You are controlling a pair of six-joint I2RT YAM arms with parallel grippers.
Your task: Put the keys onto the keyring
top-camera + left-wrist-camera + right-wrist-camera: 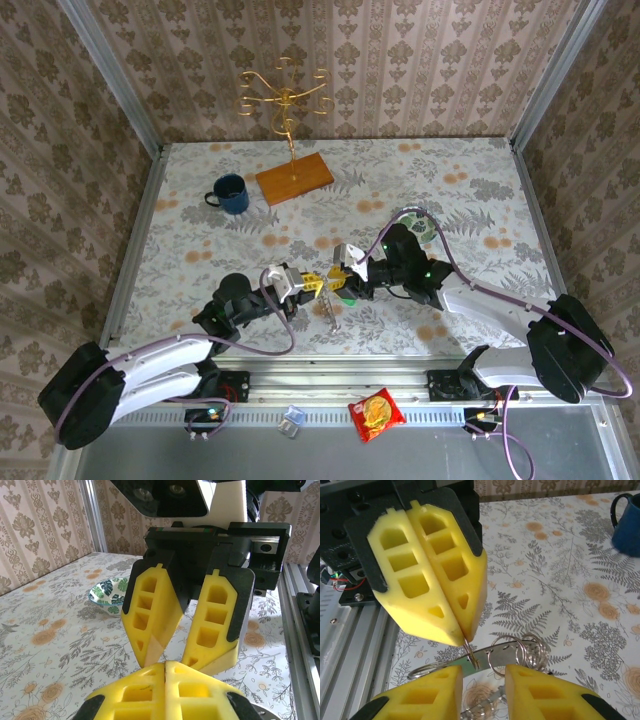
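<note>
Wallpapered walls box in a floral table (450, 170). As I judge it, threading is under way, not finished. The left gripper (464, 639), fingers pressed together, pinches the keyring (530, 652) by its wire, holding it above the table between the two grippers. The right gripper (484, 674) has its fingers apart around the ring's coils; whether it grips anything I cannot tell. One key (331, 308) dangles below, seemingly already on. A green head (346, 293) shows by the right fingers; whether it is threaded I cannot tell. Counted: one gold stand (285, 95), one mug (231, 193), one bowl (415, 226), one packet (375, 415), two grippers, one keyring, two keys.
</note>
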